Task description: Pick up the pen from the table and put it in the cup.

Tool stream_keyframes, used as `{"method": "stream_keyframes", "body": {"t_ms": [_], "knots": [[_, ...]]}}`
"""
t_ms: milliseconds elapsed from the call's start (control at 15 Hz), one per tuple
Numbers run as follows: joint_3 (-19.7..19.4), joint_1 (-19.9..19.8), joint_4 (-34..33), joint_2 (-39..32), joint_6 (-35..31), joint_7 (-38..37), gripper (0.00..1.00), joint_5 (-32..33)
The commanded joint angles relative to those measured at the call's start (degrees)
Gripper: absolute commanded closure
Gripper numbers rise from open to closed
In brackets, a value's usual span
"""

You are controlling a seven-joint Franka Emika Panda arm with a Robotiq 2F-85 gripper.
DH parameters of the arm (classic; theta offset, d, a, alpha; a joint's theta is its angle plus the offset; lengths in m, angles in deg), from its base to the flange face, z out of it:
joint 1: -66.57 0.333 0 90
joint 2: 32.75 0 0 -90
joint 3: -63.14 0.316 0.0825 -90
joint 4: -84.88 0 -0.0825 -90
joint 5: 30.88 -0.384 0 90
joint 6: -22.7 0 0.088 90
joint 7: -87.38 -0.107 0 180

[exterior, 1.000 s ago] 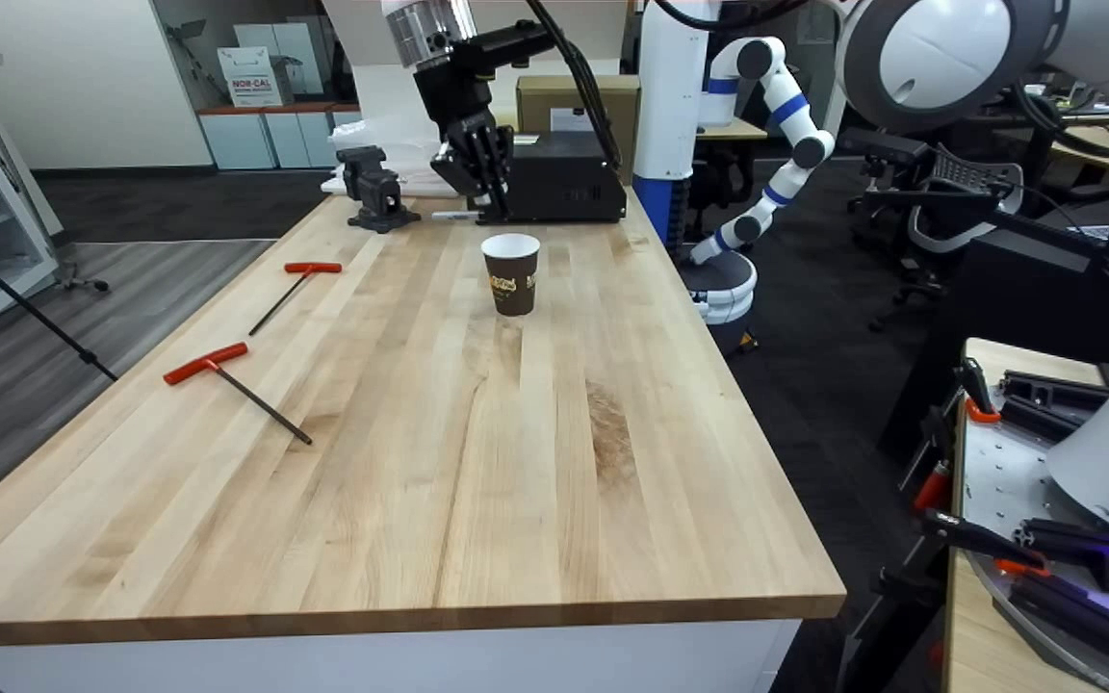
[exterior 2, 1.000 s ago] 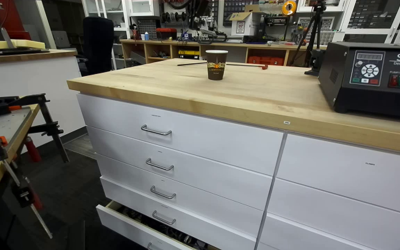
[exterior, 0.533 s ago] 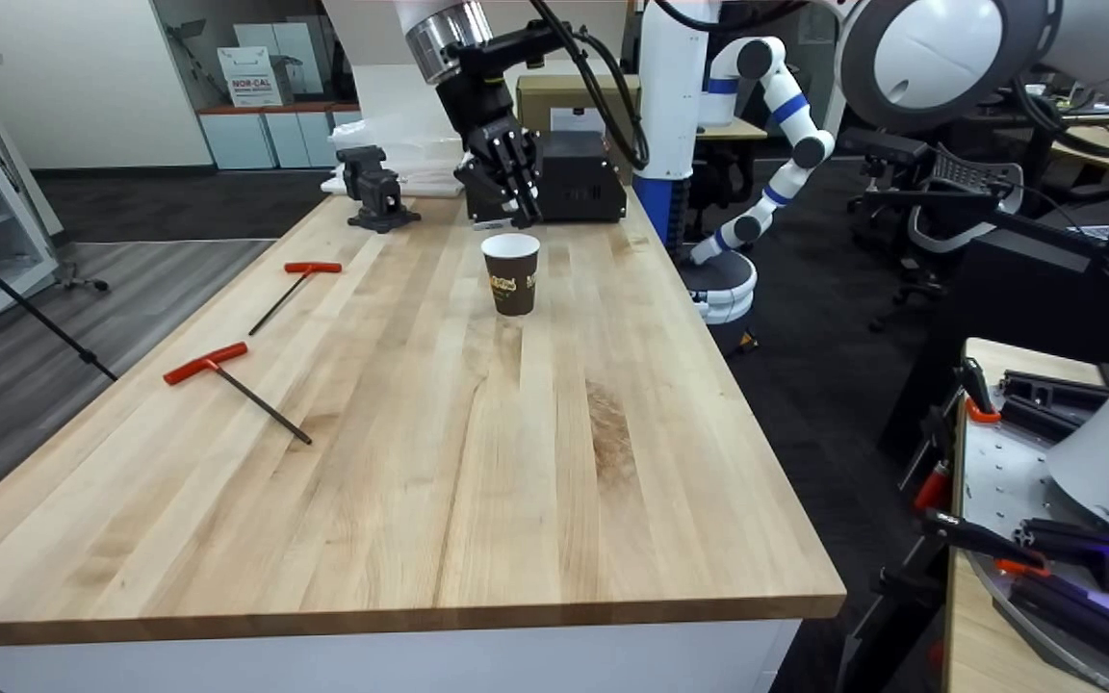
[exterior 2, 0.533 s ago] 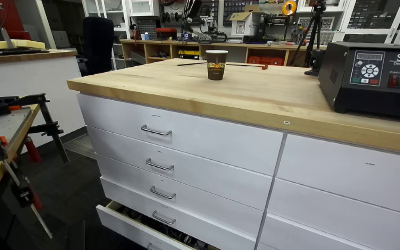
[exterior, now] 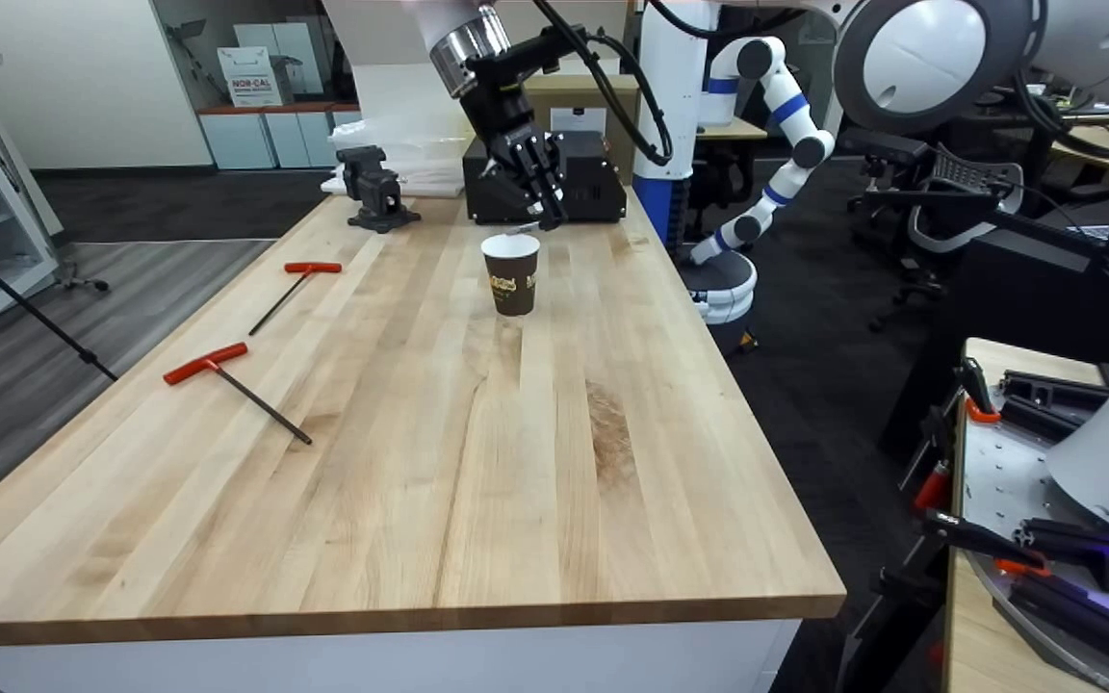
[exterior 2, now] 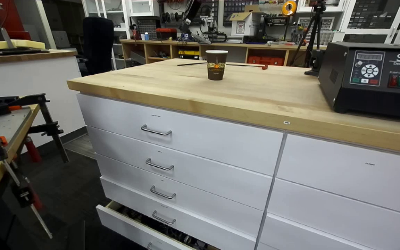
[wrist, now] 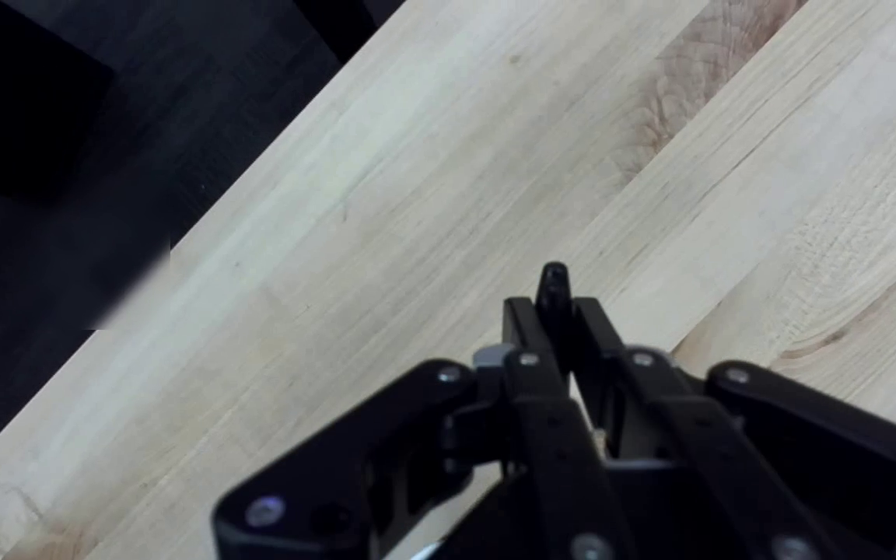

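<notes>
My gripper (exterior: 549, 219) is shut on the pen and holds it above the table (exterior: 372, 500). In an exterior view the pen shows as a thin light piece (exterior: 522, 228) at the fingertips, close above the cup's rim in the picture. The gripper seems to be beyond the cup; the exact gap cannot be told. In the wrist view the pen's dark end (wrist: 554, 278) pokes out between the two fingertips (wrist: 557, 311), with bare table below. The brown paper cup (exterior: 513, 284) with a pale rim stands upright; it also shows in an exterior view (exterior 2: 216, 67).
Two red-handled T-shaped tools (exterior: 313, 268) (exterior: 208, 363) lie near the table's left side in an exterior view. A black box-shaped device (exterior: 588, 178) and a small dark vise (exterior: 378, 192) stand at the far end. The table's edge shows in the wrist view (wrist: 261, 167).
In an exterior view my gripper has moved to the right and slightly down with the pen in it, from in front of the black device to near the cup. The cup has not moved.
</notes>
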Motion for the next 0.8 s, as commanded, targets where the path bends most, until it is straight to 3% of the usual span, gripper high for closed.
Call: {"method": "stream_keyframes", "body": {"t_ms": [0, 733], "knots": [[0.3, -1.1, -0.9, -0.9, 1.9, -1.3, 0.97, -0.8], [-1.6, -1.9, 0.5, -0.7, 0.1, 1.7, 0.97, 0.1]]}}
